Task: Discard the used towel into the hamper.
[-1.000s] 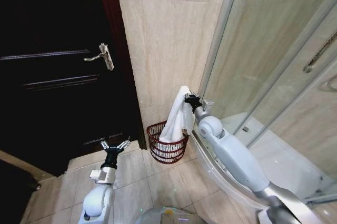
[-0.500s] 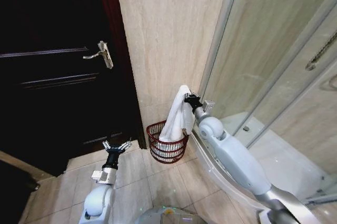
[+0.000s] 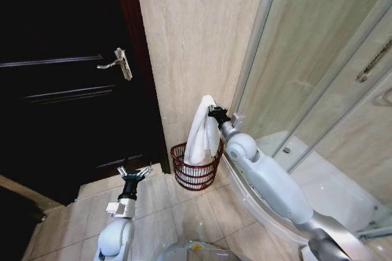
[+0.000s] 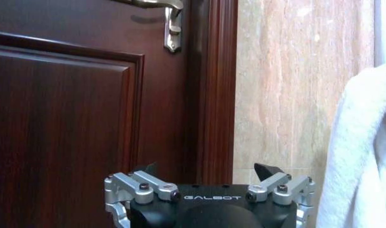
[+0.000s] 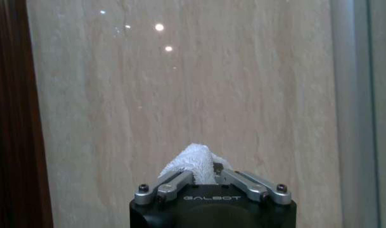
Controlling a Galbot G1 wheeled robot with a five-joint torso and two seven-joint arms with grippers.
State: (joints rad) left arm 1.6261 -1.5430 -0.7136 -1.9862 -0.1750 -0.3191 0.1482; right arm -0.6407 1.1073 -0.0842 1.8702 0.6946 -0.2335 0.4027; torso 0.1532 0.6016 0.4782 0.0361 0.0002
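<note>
Above the hamper (image 3: 196, 166), the right gripper (image 3: 211, 113) clamps the towel (image 3: 201, 129), hanging lengthwise downward; left gripper's (image 3: 135, 172) fingers apart.

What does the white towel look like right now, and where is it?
The towel is white and looks soft and fluffy, like terry cloth. The right gripper pinches it near its top, so a small bunch pokes up between the fingers. The rest hangs straight down in long folds in front of the beige tiled wall. Its lower end dips into the reddish-brown wire hamper on the floor, beside the glass shower door.
</note>
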